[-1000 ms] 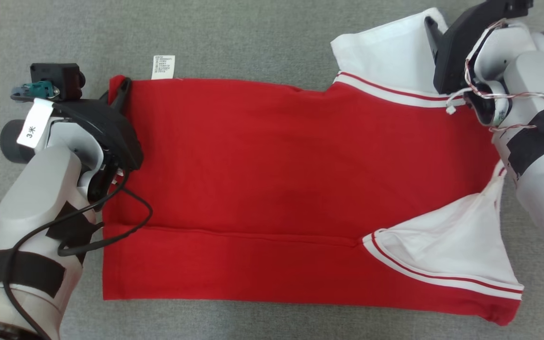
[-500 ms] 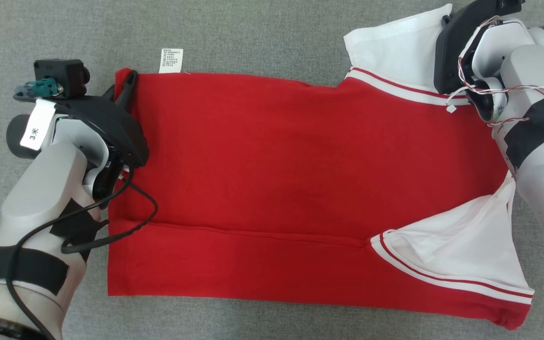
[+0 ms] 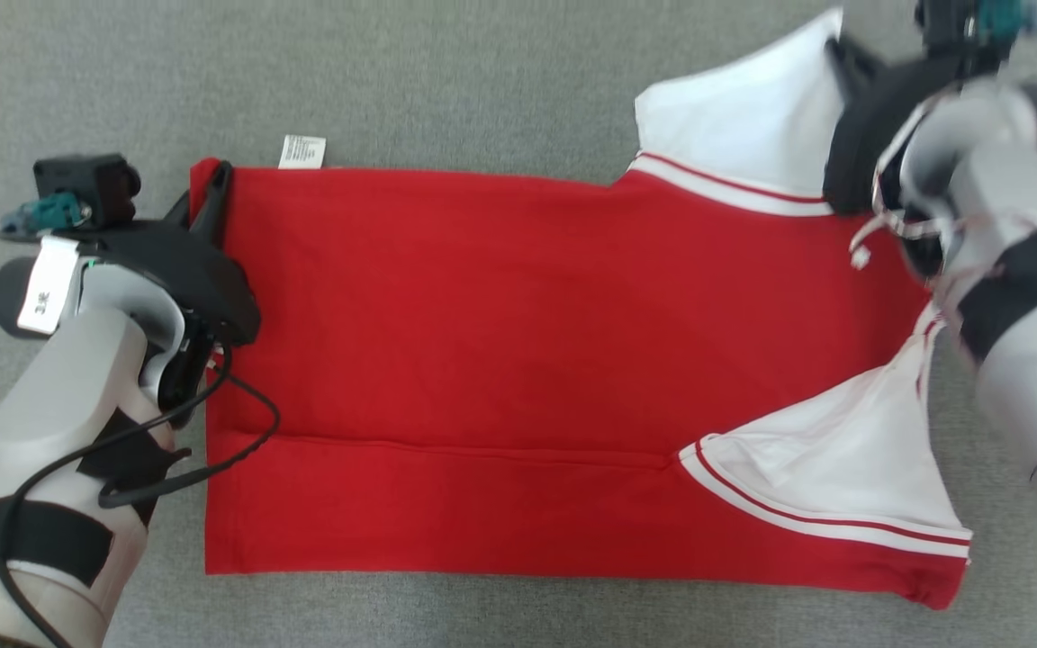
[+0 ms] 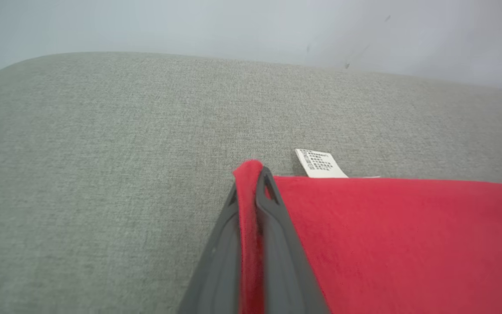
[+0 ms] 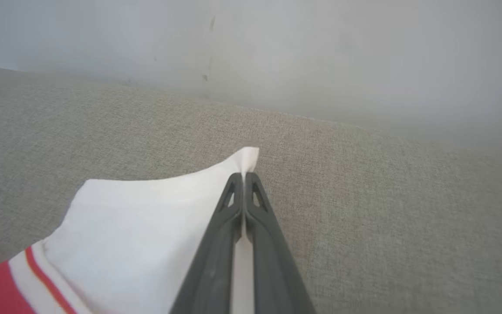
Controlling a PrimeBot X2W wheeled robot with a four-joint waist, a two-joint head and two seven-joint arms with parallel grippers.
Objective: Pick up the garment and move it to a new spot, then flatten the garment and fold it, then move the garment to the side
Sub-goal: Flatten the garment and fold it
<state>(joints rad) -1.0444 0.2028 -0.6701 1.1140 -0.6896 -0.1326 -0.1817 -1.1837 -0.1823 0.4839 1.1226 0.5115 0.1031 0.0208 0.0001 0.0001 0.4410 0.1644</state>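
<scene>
The left gripper [image 4: 254, 174] pinched a red corner of the garment [image 3: 518, 306], its finger bases cut off. The right gripper [image 5: 244, 176] nipped the white sleeve [image 5: 146, 226] at its tip; from above, that arm was blurred.

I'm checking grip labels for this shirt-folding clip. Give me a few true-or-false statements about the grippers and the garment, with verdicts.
1. The left gripper is shut on a red corner of the garment. True.
2. The right gripper hangs open above the cloth. False: it is shut on the tip of the white sleeve.
3. A white care label sticks out at the garment's far edge, near the left gripper. True.
4. The garment lies on bare wood. False: it lies on a grey fabric surface.
</scene>
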